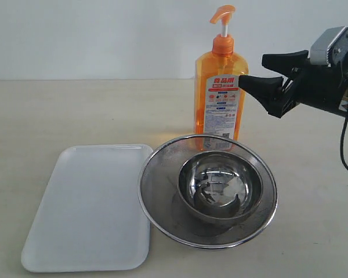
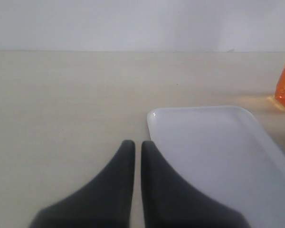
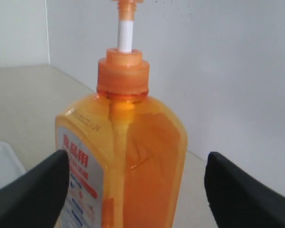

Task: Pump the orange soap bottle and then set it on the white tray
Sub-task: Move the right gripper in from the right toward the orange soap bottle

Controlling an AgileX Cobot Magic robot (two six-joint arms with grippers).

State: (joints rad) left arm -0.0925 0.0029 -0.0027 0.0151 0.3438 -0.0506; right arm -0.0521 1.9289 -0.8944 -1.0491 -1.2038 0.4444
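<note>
A: Location of bottle (image 1: 220,95)?
B: Upright on counter (image 1: 313,191), just behind strainer (image 1: 156,191). Base hidden by strainer's far rim, but left wrist view shows it resting on counter. Pump head raised, white stem showing.
A: And tray (image 1: 87,208)?
B: Flat on counter, just left of strainer, edges close together.
A: Anything inside strainer?
B: Steel bowl (image 1: 220,185), sitting in its middle.
A: State of right tool (image 1: 252,69)?
B: Spread wide, gripping nothing. Held in the air behind and right of strainer, level with bottle's shoulder. From right wrist: one finger (image 3: 33,194) on each side of bottle, gap showing only on the right.
A: State of left tool (image 2: 134,142)?
B: Closed, gripping nothing. Low over counter beside a tray corner, with tray between it and bottle. Out of exterior view, so place relative to strainer impossible to tell.
</note>
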